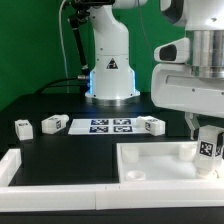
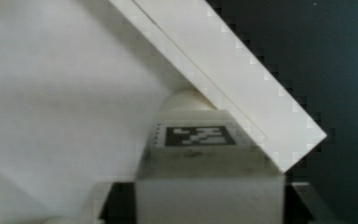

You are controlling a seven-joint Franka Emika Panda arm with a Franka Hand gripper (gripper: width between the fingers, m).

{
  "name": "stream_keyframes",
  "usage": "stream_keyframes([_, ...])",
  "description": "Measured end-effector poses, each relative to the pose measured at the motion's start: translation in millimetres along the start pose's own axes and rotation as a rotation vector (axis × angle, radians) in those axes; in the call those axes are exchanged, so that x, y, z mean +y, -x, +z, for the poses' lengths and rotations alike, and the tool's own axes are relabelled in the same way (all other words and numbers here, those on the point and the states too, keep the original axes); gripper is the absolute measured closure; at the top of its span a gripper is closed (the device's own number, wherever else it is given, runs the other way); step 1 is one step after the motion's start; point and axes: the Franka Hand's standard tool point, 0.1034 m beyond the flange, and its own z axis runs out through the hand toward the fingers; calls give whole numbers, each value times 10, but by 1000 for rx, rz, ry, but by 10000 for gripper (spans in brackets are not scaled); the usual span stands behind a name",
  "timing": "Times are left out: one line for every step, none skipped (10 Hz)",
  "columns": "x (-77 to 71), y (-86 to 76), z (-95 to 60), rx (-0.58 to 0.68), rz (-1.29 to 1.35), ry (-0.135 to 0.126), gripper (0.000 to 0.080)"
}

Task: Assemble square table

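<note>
**White leg held at the corner of the tabletop**

White plastic is almost everywhere in the scene. The square tabletop (image 1: 150,166) lies flat on the black table, and all other places are given from it.

One table leg (image 1: 208,149) stands upright at the tabletop's near corner, on the exterior view's right. Its tag faces the camera. The gripper (image 1: 205,140) comes down on this leg from above. In the wrist view the leg lies exactly between the two dark fingers (image 2: 117,206). One finger is against each side of its body, and no gap shows there. So the fingers are clenched on the leg. Its rounded end meets the tabletop just inside the slanted edge. Whether this end sits in a socket I cannot tell.

Beyond the tabletop, towards the robot's base, lies the marker board (image 1: 105,125). One loose leg (image 1: 152,124) is just beside this board, and two more legs (image 1: 52,124) lie further towards the exterior view's left. A white border rail (image 1: 60,190) runs in front of the tabletop.
</note>
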Motion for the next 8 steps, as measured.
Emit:
stream_keyframes([1, -4, 5, -4, 92, -3, 512])
stream_keyframes([2, -27, 12, -16, 275, -16, 512])
stream_keyframes([14, -42, 18, -42, 430, -33, 512])
stream_keyframes([33, -58, 23, -67, 633, -68, 512])
stream_keyframes([55, -66, 26, -83, 747, -100, 511])
stream_keyframes([64, -72, 30, -112, 824, -116, 511])
stream_keyframes([78, -77, 33, -137, 929, -136, 511])
stream_keyframes([75, -71, 31, -143, 985, -134, 510])
